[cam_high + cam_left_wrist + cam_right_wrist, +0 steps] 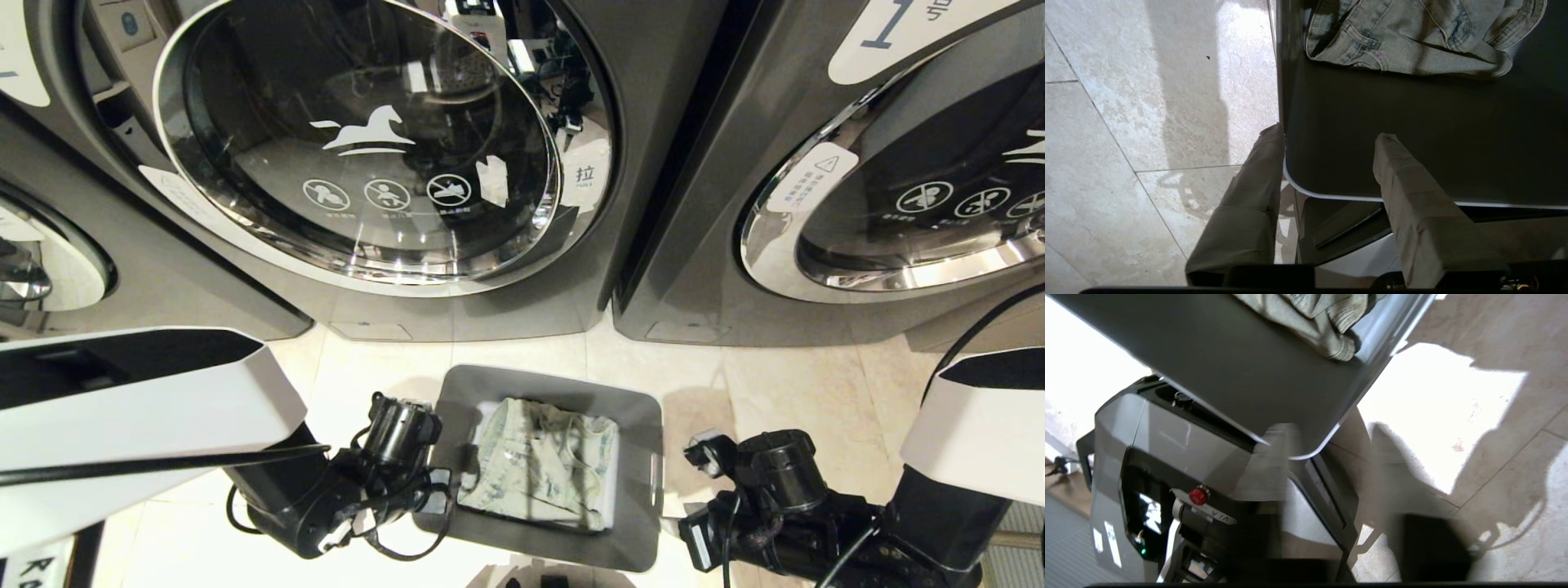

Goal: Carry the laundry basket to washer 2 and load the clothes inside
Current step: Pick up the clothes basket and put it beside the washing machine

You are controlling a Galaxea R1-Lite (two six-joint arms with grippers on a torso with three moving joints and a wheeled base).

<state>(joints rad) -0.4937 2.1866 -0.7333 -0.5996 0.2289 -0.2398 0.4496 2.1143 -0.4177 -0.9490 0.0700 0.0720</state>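
The grey laundry basket (638,457) stands on the tiled floor in front of washer 2 (367,163), whose round glass door with the horse mark is closed. The clothes (543,461), a pale green-grey denim garment, lie folded inside it. At the basket's left side, my left gripper (438,488) is open. In the left wrist view the left gripper (1329,134) straddles a near corner, one finger against the outer wall and one inside. My right gripper (1335,445) is open at the opposite near corner, blurred, one finger over the rim and one outside.
Washer 1 (898,204) stands to the right of washer 2, and part of another machine (49,269) shows at the far left. My own grey base with a red button (1199,495) sits right at the near side of the basket. Pale floor tiles (775,384) surround it.
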